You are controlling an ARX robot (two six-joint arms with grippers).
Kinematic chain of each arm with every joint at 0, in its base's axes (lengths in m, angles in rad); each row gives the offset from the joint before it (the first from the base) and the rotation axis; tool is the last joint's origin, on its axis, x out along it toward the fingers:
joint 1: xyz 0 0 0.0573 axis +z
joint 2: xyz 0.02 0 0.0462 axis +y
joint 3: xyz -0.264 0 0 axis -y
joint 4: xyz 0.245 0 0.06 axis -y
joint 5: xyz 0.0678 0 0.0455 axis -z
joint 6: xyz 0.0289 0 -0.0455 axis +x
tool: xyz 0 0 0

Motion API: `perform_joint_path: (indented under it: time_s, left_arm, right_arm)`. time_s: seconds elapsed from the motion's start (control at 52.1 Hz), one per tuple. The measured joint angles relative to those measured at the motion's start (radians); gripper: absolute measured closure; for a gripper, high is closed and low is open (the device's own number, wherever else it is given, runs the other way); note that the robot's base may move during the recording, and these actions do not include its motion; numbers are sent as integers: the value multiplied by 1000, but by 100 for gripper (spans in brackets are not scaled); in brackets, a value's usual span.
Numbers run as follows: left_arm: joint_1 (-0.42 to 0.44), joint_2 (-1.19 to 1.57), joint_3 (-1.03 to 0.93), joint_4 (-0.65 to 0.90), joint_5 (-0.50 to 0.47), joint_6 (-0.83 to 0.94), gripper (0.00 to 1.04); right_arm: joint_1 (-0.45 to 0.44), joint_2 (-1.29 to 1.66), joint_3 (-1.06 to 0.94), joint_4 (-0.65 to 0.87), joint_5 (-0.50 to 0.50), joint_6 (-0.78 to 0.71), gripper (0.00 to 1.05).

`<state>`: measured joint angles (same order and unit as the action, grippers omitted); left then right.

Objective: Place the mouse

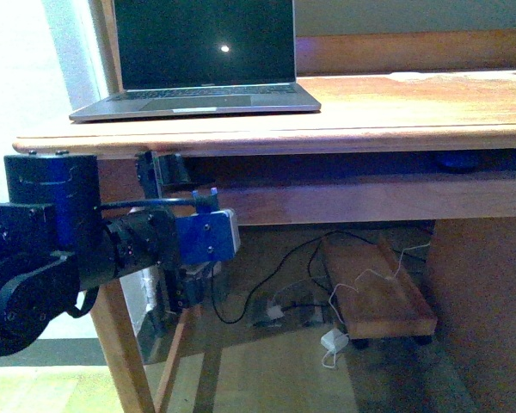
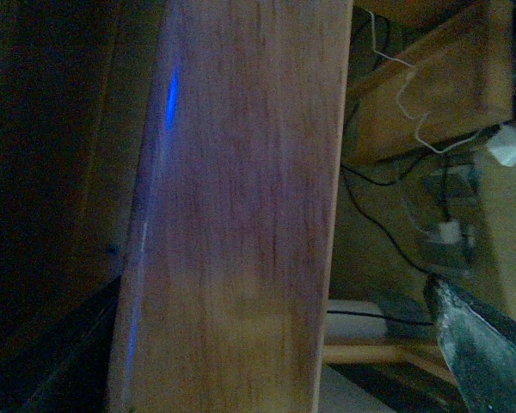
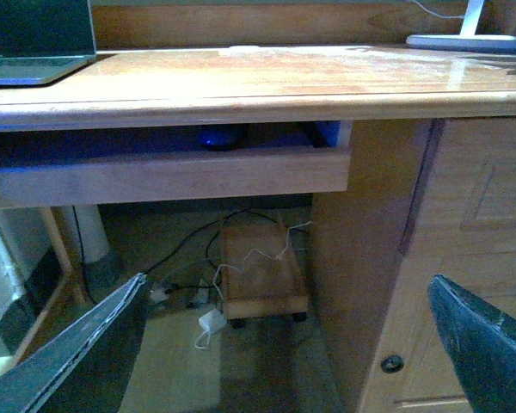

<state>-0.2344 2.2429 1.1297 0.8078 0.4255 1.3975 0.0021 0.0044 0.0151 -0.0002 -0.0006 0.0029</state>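
Observation:
The mouse (image 1: 458, 162) is a small dark oval lying in the pull-out tray (image 1: 344, 202) under the desk top, towards the right. It also shows in the right wrist view (image 3: 219, 136), behind the tray's front board (image 3: 163, 176). My right gripper (image 3: 284, 353) is open and empty, well back from the desk; it is out of the front view. My left gripper (image 1: 174, 228) is open and empty at the tray's left end, far from the mouse. In the left wrist view the left gripper (image 2: 267, 370) is close against a wooden board (image 2: 241, 215), and both fingers show.
An open laptop (image 1: 198, 60) stands on the desk top (image 1: 413, 103) at the left. A white lamp base (image 3: 464, 39) is at the desk's far right. A wheeled wooden platform (image 1: 378, 297), cables and a white adapter (image 1: 334, 340) lie on the floor. A cabinet door (image 3: 464, 241) is on the right.

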Motion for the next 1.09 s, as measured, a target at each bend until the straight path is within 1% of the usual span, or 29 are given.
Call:
perform_joint_path:
  time_s: [0.115, 0.211, 0.288, 0.384, 0.46, 0.518, 0.576, 0.652, 0.729, 0.767, 0.787, 0.863, 0.959, 1.094]
  left_arm:
    - [-32, -80, -34, -146, -80, -79, 8]
    - [-62, -180, -102, -280, -95, -175, 8]
    - [-80, -241, -156, -325, -89, -230, 8]
    - [-111, -333, -241, -364, -72, -364, 8]
    - [-134, -382, -280, -388, -40, -449, 8]
    - [-169, -449, -327, -420, -6, -585, 8]
    - [-192, -500, -357, -444, 14, -677, 8]
    - [-212, -561, -386, -471, 26, -793, 8]
    - [-227, -638, -414, -490, 24, -987, 8]
    - [-229, -668, -424, -492, 14, -1083, 8]
    - [-229, -690, -431, -492, -6, -1149, 8]
    - [-223, -760, -440, -496, -74, -1311, 8]
    - [-201, -875, -454, -494, -157, -1452, 8]
    - [-174, -1048, -511, -533, -250, -1560, 8]
  right_arm:
    - [0, 0, 0, 0, 0, 0, 7]
    - [0, 0, 0, 0, 0, 0, 7]
    - [0, 0, 0, 0, 0, 0, 7]
    - [0, 0, 0, 0, 0, 0, 7]
    - [0, 0, 0, 0, 0, 0, 7]
    - [0, 0, 0, 0, 0, 0, 7]
    - [0, 0, 0, 0, 0, 0, 7]
    - [0, 0, 0, 0, 0, 0, 7]
    - [0, 0, 0, 0, 0, 0, 7]
    - [0, 0, 0, 0, 0, 0, 7]
    - [0, 0, 0, 0, 0, 0, 7]
    - [0, 0, 0, 0, 0, 0, 7]
    - [0, 0, 0, 0, 0, 0, 7]
    - [0, 0, 0, 0, 0, 0, 7]
